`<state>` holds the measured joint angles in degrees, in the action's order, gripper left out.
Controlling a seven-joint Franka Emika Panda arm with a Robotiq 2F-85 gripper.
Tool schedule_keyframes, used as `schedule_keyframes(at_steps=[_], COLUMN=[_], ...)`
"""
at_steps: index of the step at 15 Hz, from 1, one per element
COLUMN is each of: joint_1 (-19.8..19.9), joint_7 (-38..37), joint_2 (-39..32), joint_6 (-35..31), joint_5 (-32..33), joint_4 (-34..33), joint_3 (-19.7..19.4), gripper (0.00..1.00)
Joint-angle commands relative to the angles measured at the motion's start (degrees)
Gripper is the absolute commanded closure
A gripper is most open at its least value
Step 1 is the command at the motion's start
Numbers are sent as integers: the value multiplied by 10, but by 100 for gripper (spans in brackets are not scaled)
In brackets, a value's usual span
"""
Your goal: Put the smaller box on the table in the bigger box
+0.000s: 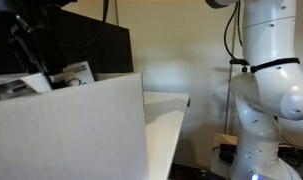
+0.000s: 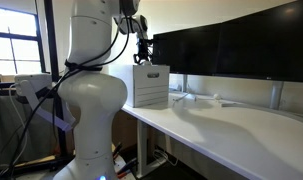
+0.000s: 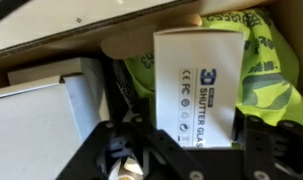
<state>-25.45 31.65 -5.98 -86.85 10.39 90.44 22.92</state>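
My gripper (image 2: 143, 52) hangs at the open top of the bigger box (image 2: 151, 86), which stands at the table (image 2: 241, 125) end. In the wrist view the smaller box (image 3: 196, 85) lies inside on yellow-green fabric (image 3: 263, 70), between my fingers (image 3: 116, 145). I can't tell whether the jaws clamp it. A white carton (image 3: 41, 110) crowds one side, leaving little room.
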Motion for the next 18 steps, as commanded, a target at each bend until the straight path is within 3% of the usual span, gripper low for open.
schedule_keyframes(at_steps=[1, 11, 18], joint_1=[7, 6, -9], joint_7=[23, 26, 18], joint_2=[2, 9, 11], joint_6=[6, 7, 19], joint_5=[-6, -1, 46], joint_4=[-1, -2, -42], joint_3=[4, 5, 18], gripper=[2, 0, 0])
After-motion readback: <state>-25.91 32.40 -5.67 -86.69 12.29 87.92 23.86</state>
